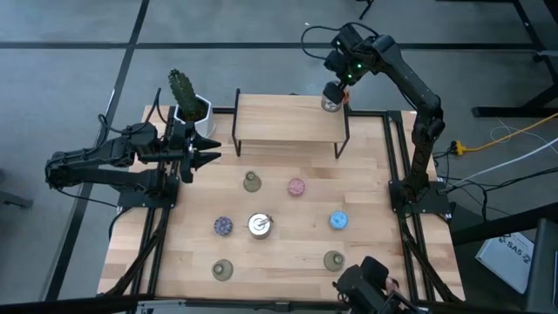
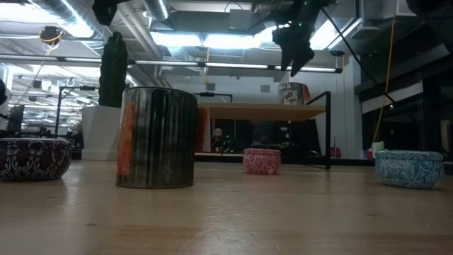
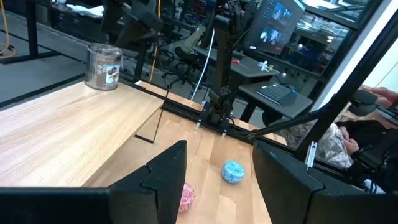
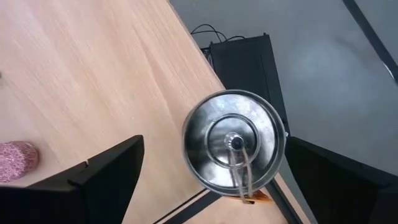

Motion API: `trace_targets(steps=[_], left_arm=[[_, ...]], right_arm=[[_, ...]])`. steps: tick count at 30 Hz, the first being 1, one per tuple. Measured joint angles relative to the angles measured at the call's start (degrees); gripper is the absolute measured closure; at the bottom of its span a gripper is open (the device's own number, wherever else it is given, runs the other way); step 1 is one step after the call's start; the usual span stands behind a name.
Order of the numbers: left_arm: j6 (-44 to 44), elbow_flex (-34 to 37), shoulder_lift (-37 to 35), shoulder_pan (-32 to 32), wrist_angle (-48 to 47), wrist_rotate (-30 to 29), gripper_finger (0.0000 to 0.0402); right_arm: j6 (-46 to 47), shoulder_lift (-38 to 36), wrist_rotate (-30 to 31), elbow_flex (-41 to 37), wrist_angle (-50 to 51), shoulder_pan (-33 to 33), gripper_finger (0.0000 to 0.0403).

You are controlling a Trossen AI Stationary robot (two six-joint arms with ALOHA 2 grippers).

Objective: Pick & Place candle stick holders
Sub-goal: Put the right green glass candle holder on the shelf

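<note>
A silvery-glass cup [image 1: 331,103] stands on the far right corner of the raised wooden shelf [image 1: 279,122]. My right gripper [image 4: 217,180] hangs open just above it, pointing down, one finger on each side and clear of it; the low view shows the gripper [image 2: 294,53] above the cup [image 2: 291,93]. My left gripper [image 1: 209,150] is open and empty by the shelf's left end. On the table stand three olive holders [image 1: 253,182] [image 1: 222,270] [image 1: 333,260], a pink one [image 1: 296,187], a dark speckled one [image 1: 223,226], a blue one [image 1: 338,221] and a second silvery cup [image 1: 260,225].
A white pot with a green cactus [image 1: 187,100] stands at the table's far left corner, close to my left arm. The shelf's dark metal legs [image 1: 346,131] stand on the table. A dark device [image 1: 366,288] sits at the near edge. A person [image 3: 373,118] sits at the table's near side, toward the right.
</note>
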State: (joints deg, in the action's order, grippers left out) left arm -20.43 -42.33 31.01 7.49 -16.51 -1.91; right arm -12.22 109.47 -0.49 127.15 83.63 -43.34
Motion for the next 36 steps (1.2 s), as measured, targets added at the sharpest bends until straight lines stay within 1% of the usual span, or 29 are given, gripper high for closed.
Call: trace_targets(steps=[7, 12, 19, 28, 36], left_arm=[[0.0, 0.0, 0.0, 0.0, 0.0, 0.0, 0.0222], [0.0, 0.0, 0.0, 0.0, 0.0, 0.0, 0.0222], [0.1, 0.0, 0.0, 0.0, 0.0, 0.0, 0.0221], [0.1, 0.0, 0.0, 0.0, 0.0, 0.0, 0.0221], [0.1, 0.0, 0.0, 0.0, 0.0, 0.0, 0.0221]], right_arm=[[0.6, 0.0, -0.3, 0.2, 1.8, 2.4, 0.0011], [0.6, 0.0, -1.7, 0.2, 2.9, 5.6, 0.0011], [1.1, 0.0, -1.7, 0.2, 4.8, 11.1, 0.0011], [3.3, 0.0, -1.7, 0.2, 4.9, 16.0, 0.0011], [5.6, 0.0, -5.7, 0.2, 6.4, 19.8, 0.0011]])
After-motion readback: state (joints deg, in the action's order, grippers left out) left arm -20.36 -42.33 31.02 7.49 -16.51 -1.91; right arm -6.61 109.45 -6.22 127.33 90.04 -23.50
